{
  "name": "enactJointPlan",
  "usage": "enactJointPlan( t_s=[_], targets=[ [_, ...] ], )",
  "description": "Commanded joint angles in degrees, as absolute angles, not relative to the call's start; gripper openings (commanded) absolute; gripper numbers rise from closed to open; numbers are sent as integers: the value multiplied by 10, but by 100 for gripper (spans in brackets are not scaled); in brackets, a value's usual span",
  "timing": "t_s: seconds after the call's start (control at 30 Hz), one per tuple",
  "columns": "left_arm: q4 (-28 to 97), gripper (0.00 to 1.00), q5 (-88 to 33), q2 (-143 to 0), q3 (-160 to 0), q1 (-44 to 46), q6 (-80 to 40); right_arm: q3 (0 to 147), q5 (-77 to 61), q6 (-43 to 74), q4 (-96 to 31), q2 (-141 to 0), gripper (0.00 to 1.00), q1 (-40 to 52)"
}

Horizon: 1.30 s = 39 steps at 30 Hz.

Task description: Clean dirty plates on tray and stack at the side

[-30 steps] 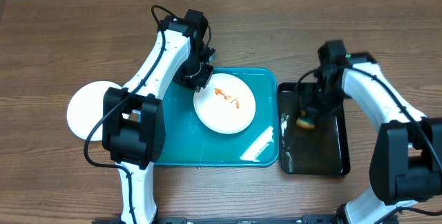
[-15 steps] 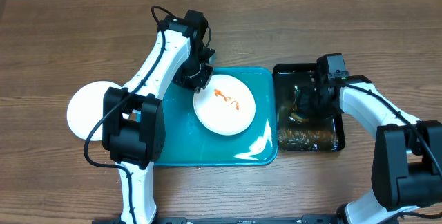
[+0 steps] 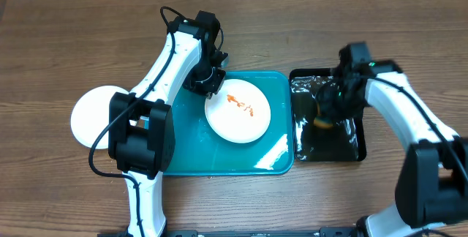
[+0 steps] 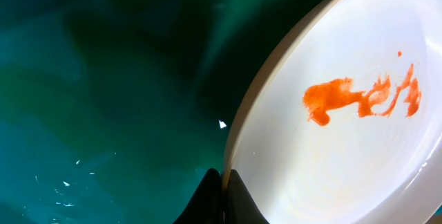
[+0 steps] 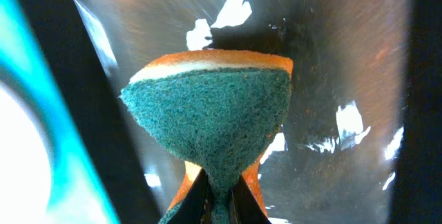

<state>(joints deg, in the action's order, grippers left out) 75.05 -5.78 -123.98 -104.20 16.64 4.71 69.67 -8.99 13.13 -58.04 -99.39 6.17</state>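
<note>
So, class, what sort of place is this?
Likely a robot dishwashing test bench: wooden table, a sauce-smeared plate on a teal tray, and a sponge over a wet black tray.

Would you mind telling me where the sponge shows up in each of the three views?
Overhead: sponge at right, over the black tray.
Left wrist: not in it.
Right wrist: sponge in the centre, filling part of the frame.
Shared landmark: the teal tray, seen in all three views.
</note>
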Motion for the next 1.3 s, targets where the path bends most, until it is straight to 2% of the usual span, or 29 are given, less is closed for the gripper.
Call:
enactJointPlan(
  t_s=[0.0,0.3,0.47,0.57,0.6,0.67,0.73,0.97,1.27],
  targets=[
    [751,4,-71,-1230,-1039,170,56,742,-93,119,-594,-945,4,72],
    [750,4,-71,-1230,-1039,170,56,736,-55,121,-608,-944,4,109],
    [750,4,-70,-1230,-1039,170,56,736,3,196,-613,-944,4,113],
    [750,4,-70,-1230,-1039,170,56,736,-162,20,-594,-944,4,113],
    [749,4,-71,-1230,-1039,170,56,736,-154,29,-597,-944,4,113],
    [750,4,-71,-1230,-1039,170,56,735,25,215,-628,-944,4,112],
    [751,4,-70,-1230,-1039,170,56,735,-51,122,-618,-944,4,112],
    [752,4,-71,-1230,-1039,173,56,735,-57,146,-621,-944,4,113],
    [753,4,-92,-1230,-1039,179,85,742,-204,42,-581,-944,4,183]
  ],
)
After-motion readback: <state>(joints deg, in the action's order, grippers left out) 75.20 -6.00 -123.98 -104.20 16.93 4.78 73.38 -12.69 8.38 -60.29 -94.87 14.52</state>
